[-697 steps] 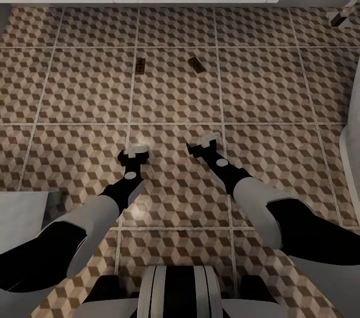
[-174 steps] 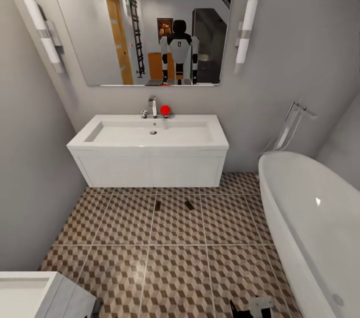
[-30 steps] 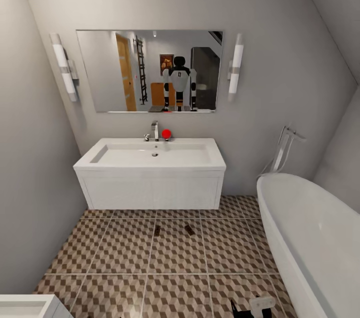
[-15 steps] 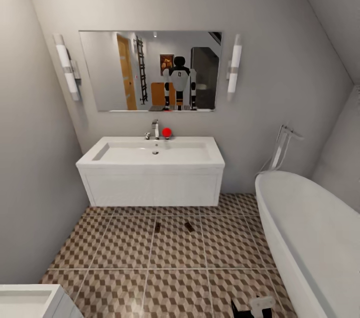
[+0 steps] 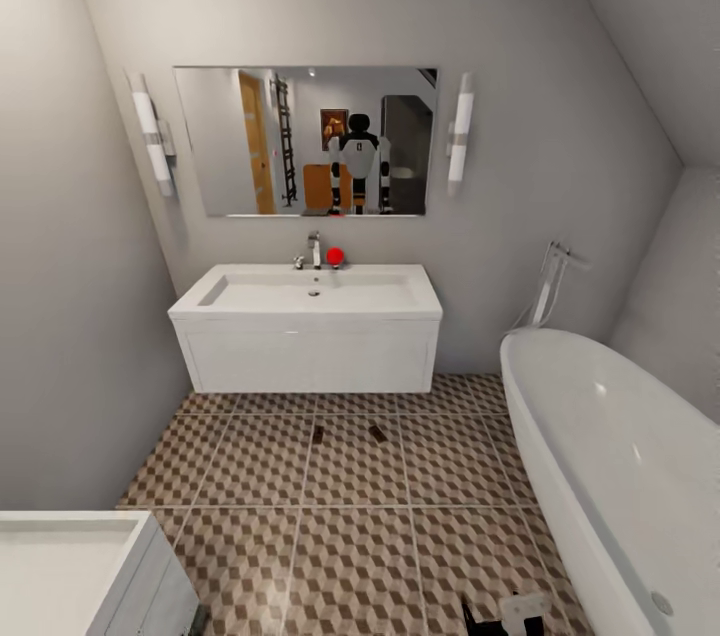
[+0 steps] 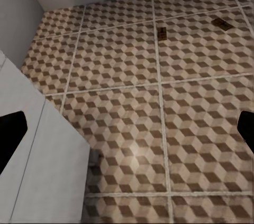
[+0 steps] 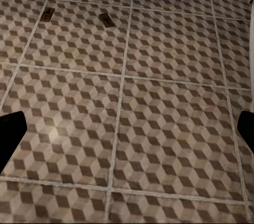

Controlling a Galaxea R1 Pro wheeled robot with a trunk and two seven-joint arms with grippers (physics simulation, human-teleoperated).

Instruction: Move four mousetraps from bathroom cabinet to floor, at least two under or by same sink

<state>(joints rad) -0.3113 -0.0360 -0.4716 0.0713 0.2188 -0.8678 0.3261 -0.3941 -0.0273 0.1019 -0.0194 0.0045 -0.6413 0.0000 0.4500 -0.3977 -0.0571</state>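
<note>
Two mousetraps [image 5: 318,434] [image 5: 377,433] lay on the bathroom floor [image 5: 350,556], just in front of the bathroom sink [image 5: 310,326] and a little apart from each other, the left one lengthwise along a grout line and the right one at a slant. The sink hung on the grey wall with its chrome faucet [image 5: 314,250] at the back and a small red object [image 5: 335,257] beside the faucet. Above it a mirror [image 5: 305,141] reflected the robot standing in the room, flanked by two tube lights [image 5: 153,146] [image 5: 458,138]. The oval bathtub [image 5: 620,476] ran along the right wall, narrowing the open floor, and a white boxy unit [image 5: 80,576] stood near the robot at lower left. The right end effector [image 5: 505,614] showed at the lower edge of the head view; from its wrist view the dark fingertips [image 7: 10,134] sat at opposite edges, spread wide and holding nothing. The left end effector [image 6: 127,139] was likewise wide apart and bare over the tiles, with the boxy unit [image 6: 37,166] close by
</note>
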